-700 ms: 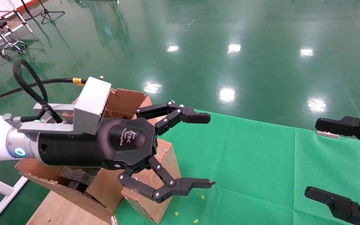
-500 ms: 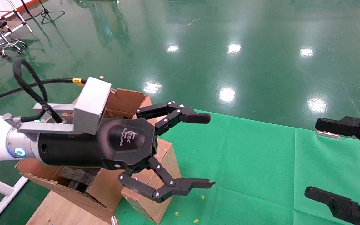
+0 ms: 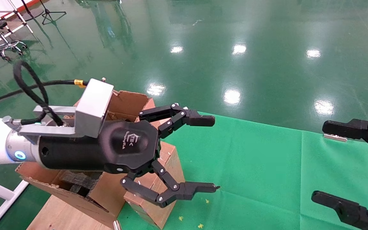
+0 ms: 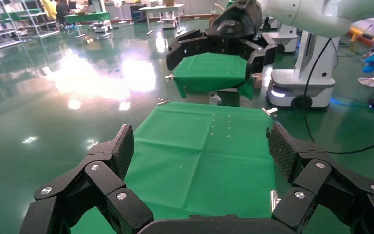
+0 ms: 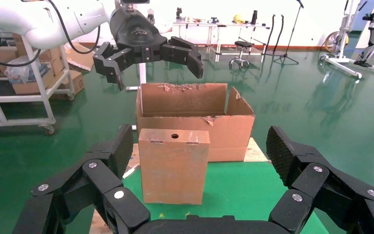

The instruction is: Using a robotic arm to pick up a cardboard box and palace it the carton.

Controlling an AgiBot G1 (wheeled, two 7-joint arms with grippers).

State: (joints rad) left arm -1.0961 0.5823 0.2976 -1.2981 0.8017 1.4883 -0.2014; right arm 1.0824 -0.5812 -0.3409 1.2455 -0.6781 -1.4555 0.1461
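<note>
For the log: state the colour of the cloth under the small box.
Green cloth; clearest in the right wrist view.

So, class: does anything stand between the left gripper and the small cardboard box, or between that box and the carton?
Nothing visible does. The left gripper hangs open in clear air above the cardboard box, which stands upright on the green cloth right in front of the carton, whose top is open.
</note>
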